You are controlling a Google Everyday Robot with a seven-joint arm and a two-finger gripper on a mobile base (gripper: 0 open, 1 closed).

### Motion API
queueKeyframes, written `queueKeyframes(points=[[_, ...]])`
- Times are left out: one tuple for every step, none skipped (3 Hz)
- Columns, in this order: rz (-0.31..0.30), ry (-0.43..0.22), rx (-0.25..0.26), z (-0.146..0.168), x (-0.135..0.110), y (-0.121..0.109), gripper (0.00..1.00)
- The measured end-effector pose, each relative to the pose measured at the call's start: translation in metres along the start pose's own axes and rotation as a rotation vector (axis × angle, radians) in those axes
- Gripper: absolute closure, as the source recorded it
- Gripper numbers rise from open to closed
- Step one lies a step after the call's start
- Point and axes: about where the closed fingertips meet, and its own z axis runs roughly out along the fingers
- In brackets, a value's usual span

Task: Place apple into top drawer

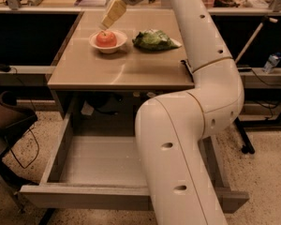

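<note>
The red-orange apple [106, 38] sits in a white bowl [108, 47] at the back left of the tan table [107, 71]. My gripper [107, 20] hangs just above the apple, its pale fingers [113, 13] pointing down and left at it, with nothing held. The top drawer [89, 198] is pulled out under the table, wide, grey and shallow, with a dark cable and a white tag at its back. My white arm covers the drawer's right part.
A green crinkled bag [154, 40] lies right of the bowl. A dark flat object [186, 67] peeks out at the table's right edge behind my arm. A dark chair [7, 121] stands at the left. Cables lie on the floor.
</note>
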Motion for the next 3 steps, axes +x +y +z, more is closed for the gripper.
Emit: queueKeyframes(points=[[-0.001,0.001,-0.002,0.002,-0.001,0.001,0.0],[0.014,-0.038,-0.09,0.014,0.007,0.022,0.0],[0.052,-0.122,-0.191,0.051,0.021,0.048,0.0]])
